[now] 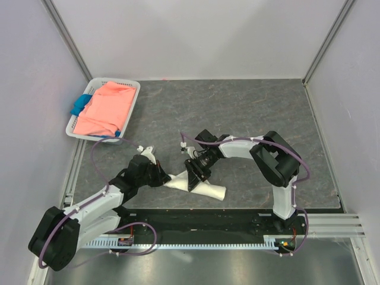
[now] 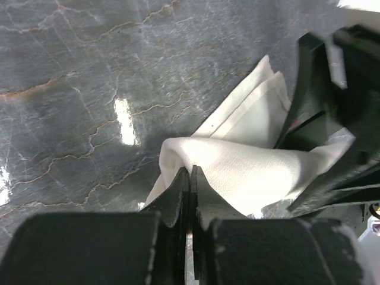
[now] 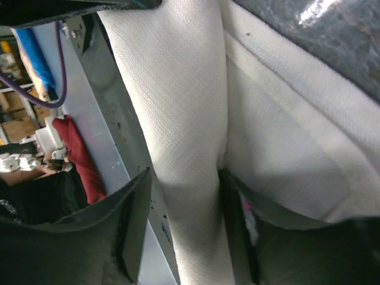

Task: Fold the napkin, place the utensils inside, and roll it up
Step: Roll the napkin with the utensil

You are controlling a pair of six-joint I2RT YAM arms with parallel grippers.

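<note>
The left gripper (image 1: pixel 161 176) covers the left end of the napkin (image 1: pixel 208 189) and the right gripper (image 1: pixel 195 177) crosses it just beside that, so only the stretch between them and the right stretch show bare from above. What lies inside the roll cannot be seen. The one napkin lies near the front of the table (image 1: pixel 249 113) between the arms. It is rolled into a slim bundle whose long axis runs from the left gripper down and right toward the near edge. In the wrist views some flat folded layers lie beside the roll. The left jaws are pressed together at the roll's end with cloth bunched around their tips; whether any is caught between them I cannot tell. The right fingers (image 3: pixel 133 225) stand apart on either side of the roll. The cloth fills the gap, and I cannot tell whether they clamp it or only flank it. At the far left, one white basket (image 1: pixel 134 89) holds two cloths, one pink (image 1: pixel 107 110) and one blue (image 1: pixel 79 105), the blue mostly buried.
</note>
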